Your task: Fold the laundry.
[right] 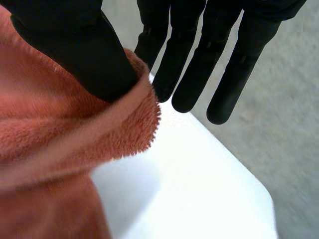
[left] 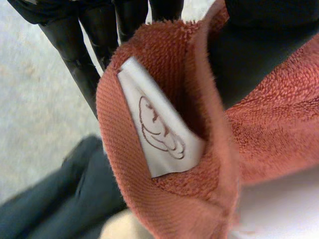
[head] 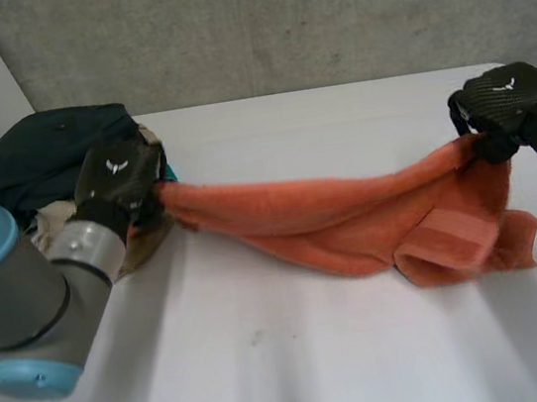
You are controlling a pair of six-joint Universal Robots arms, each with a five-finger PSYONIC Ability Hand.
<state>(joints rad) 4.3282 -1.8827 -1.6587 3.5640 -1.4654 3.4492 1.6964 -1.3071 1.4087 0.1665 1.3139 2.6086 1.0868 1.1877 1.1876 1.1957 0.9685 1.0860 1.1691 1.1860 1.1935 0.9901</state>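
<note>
1. The orange towel (head: 350,214) hung stretched between the two hands. Its middle sagged onto the white surface (head: 300,356), and a bunched fold lay below the right hand's fingers
2. The left hand (head: 120,177) gripped one end. In its wrist view a towel corner with a white label (left: 159,134) stood pinched between the fingers (left: 79,59) and the thumb
3. The right hand (head: 505,103) grasped the other end. Its thumb (right: 75,55) clamped the hemmed edge, while the fingers (right: 202,59) reached straight out past the cloth
4. A pile of other clothes (head: 42,153), dark and beige, lay just behind the left hand's fingers, seemingly touching them
5. The towel looked like soft, limp terry, light and grippy rather than slippery. It would probably droop wherever it went unsupported and hold no shape of its own
6. The hemmed corners seemed the best places to hold, since the cloth is firmest there. A grip further along an edge would likely let the free corner flop over. The labelled corner at the left fingers gave a handy mark for matching ends when folding
</note>
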